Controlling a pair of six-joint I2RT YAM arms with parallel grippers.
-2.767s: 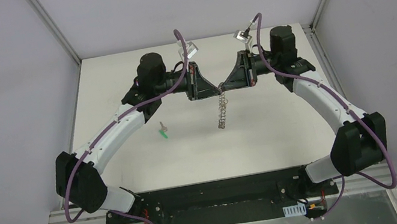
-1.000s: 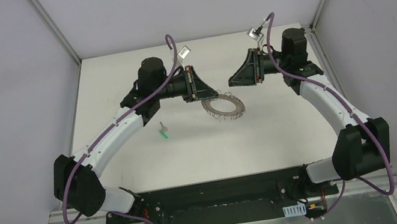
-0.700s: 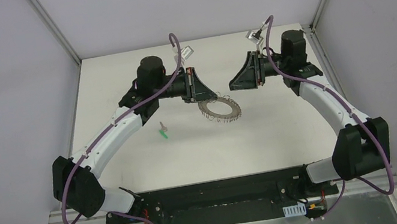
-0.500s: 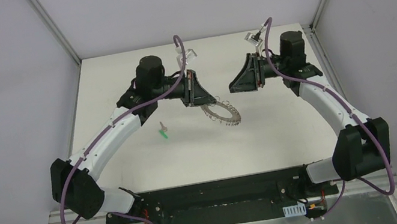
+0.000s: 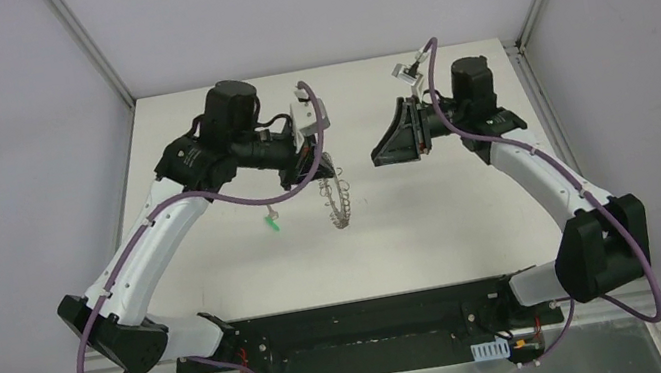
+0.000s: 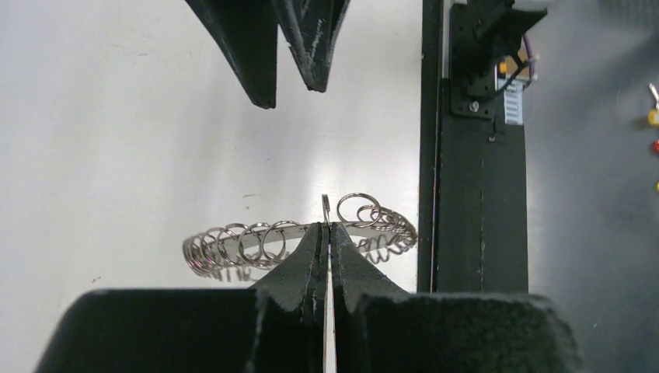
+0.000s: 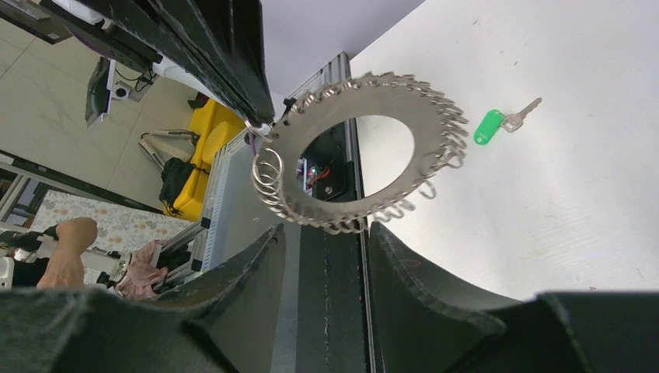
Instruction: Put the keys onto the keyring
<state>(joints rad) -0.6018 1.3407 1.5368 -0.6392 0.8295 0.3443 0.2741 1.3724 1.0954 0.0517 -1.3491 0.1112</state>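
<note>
Left gripper [image 6: 326, 230] clamps its fingers tight on the rim of the keyring [image 7: 350, 99], which hangs clear above the middle of the worktop. The right gripper [image 5: 382, 155] faces it from just beside, fingers parted and holding nothing. The key [image 5: 273, 221] lies flat on the worktop, left of the ring and toward the left edge, apart from both grippers.

The ring looks like thin, stiff and light metal. Pinched at one point on its rim, it is likely to swing or pivot, and its fringe of wire loops looks springy and easy to snag. The flat band inside the loops seems the surest place to grip. The key is tiny and lies low on the surface, so it should be awkward to lift. Its green plastic head looks thicker and less slippery than the silver blade, and is the likelier place to take hold.

From above, the ring shows only edge-on, as a narrow dangling strip. The right wrist view shows its broad face, the wide central hole and the key on the worktop beyond. The left wrist view shows the pinch itself, with the jaws pressed together on the rim and the right gripper's spread fingers opposite. It does not show the key.
</note>
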